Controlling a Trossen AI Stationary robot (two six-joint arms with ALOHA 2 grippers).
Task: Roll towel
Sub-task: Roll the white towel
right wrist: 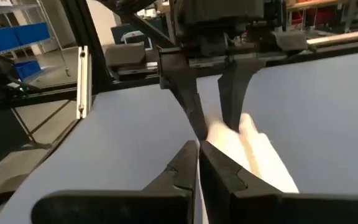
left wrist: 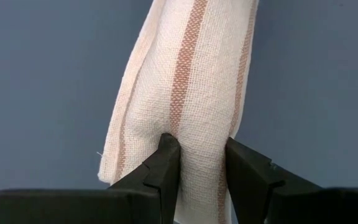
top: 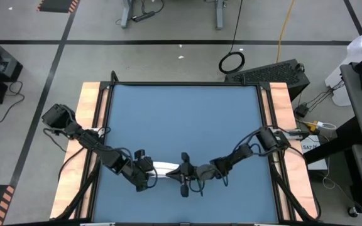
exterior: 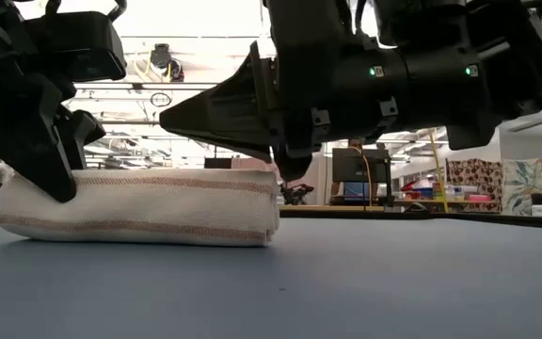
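Blue table, towel gripper-hidden midway

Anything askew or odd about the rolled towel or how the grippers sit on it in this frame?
Nothing stands out. The towel lies as a compact roll, flat on the blue table. The left gripper pinches one end of the roll, and the right gripper is shut at the other end. No loose flap or damage shows.
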